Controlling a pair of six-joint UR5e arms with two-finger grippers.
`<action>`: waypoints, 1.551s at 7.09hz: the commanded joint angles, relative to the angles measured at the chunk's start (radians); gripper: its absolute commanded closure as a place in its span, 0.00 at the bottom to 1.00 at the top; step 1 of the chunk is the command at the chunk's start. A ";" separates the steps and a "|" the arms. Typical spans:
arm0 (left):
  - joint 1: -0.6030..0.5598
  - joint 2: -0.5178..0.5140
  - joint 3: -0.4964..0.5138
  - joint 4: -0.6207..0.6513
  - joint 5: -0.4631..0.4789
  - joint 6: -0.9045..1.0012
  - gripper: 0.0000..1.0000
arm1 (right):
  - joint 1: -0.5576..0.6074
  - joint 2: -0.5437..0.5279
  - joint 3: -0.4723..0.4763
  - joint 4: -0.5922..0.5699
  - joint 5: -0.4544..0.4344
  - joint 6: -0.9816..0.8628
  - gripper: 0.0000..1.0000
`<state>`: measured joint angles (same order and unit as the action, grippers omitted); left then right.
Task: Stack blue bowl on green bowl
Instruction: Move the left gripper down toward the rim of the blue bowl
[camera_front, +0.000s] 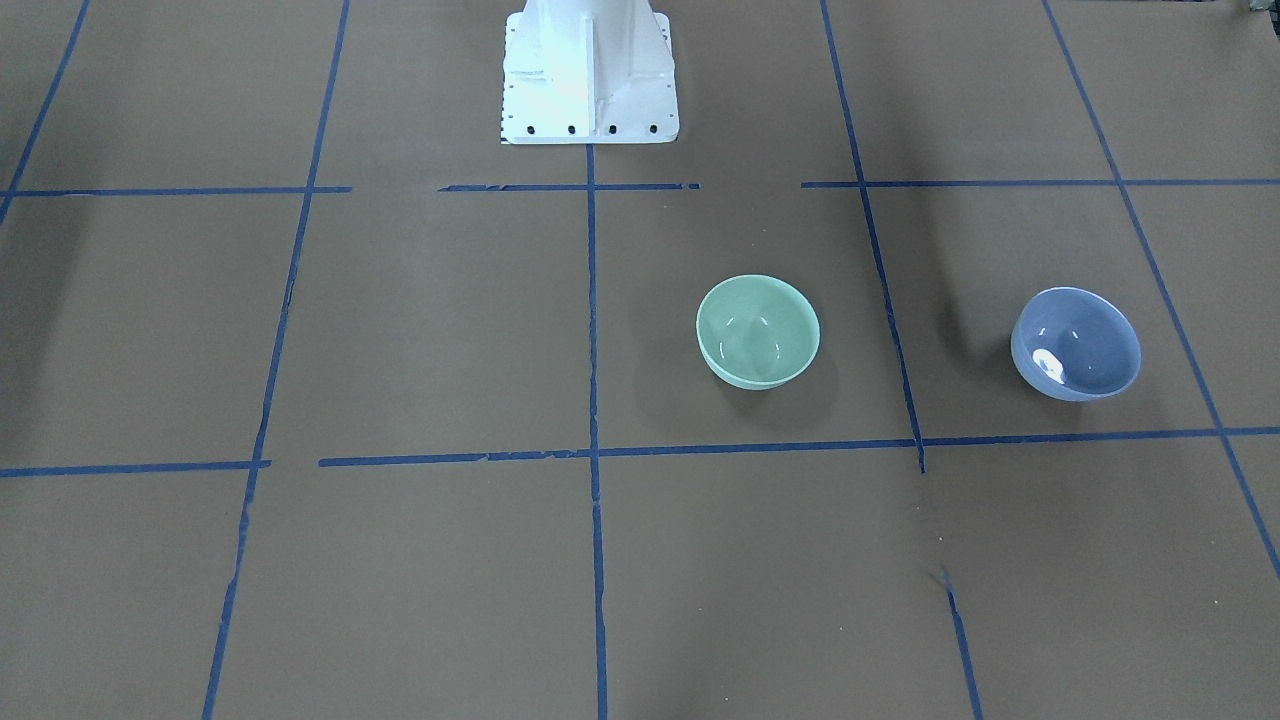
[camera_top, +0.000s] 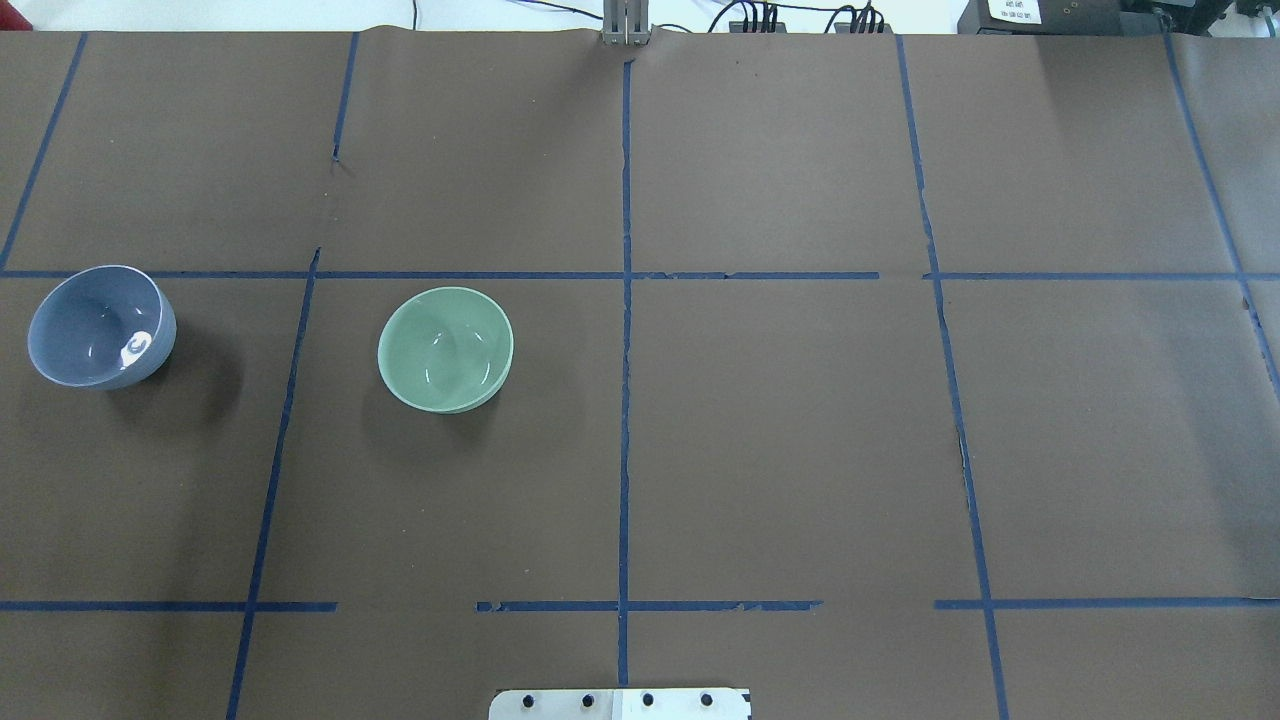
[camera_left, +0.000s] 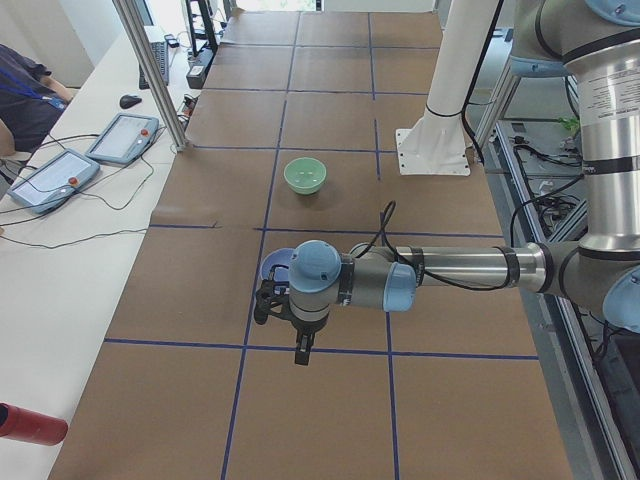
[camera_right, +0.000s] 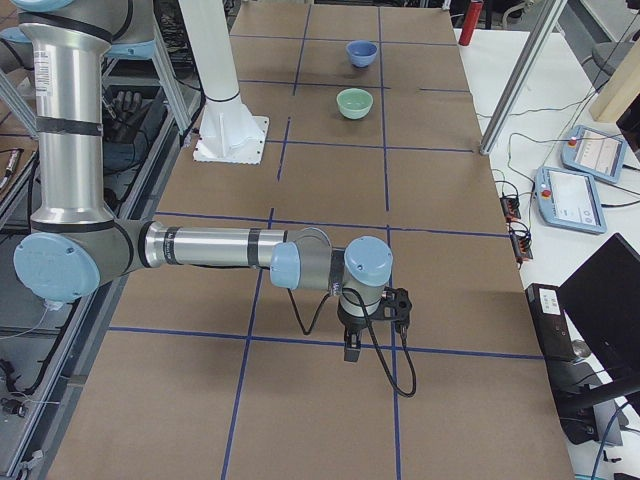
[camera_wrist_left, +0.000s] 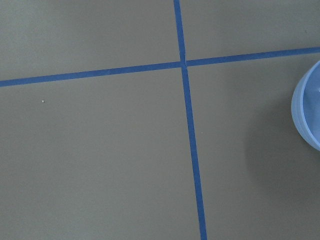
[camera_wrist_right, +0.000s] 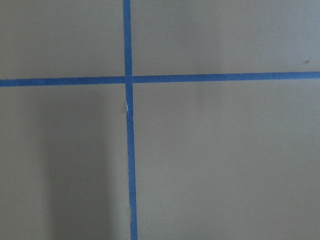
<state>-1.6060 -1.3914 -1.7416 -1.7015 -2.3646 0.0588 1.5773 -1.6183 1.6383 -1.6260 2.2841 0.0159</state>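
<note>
The blue bowl stands upright on the brown table on the robot's far left, empty; it also shows in the front view and at the right edge of the left wrist view. The green bowl stands upright and empty about a bowl's width and a half to its right. The two bowls are apart. My left gripper hangs above the table just beside the blue bowl, which its wrist partly hides. My right gripper hangs over bare table far from both bowls. I cannot tell whether either gripper is open or shut.
Blue tape lines divide the table into a grid. The white robot base stands at the table's middle near edge. Teach pendants and a metal post stand along the operators' side, with a person's arm nearby.
</note>
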 joint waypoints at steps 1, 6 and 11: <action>0.021 -0.017 0.040 -0.128 -0.002 -0.007 0.00 | 0.000 0.000 0.000 0.000 0.000 -0.001 0.00; 0.371 -0.075 0.095 -0.424 0.071 -0.599 0.00 | 0.000 0.000 0.000 0.000 0.000 0.001 0.00; 0.466 -0.155 0.206 -0.535 0.113 -0.786 0.30 | 0.000 0.000 0.000 0.000 0.000 -0.001 0.00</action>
<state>-1.1491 -1.5425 -1.5396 -2.2341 -2.2538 -0.7137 1.5775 -1.6183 1.6383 -1.6260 2.2841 0.0154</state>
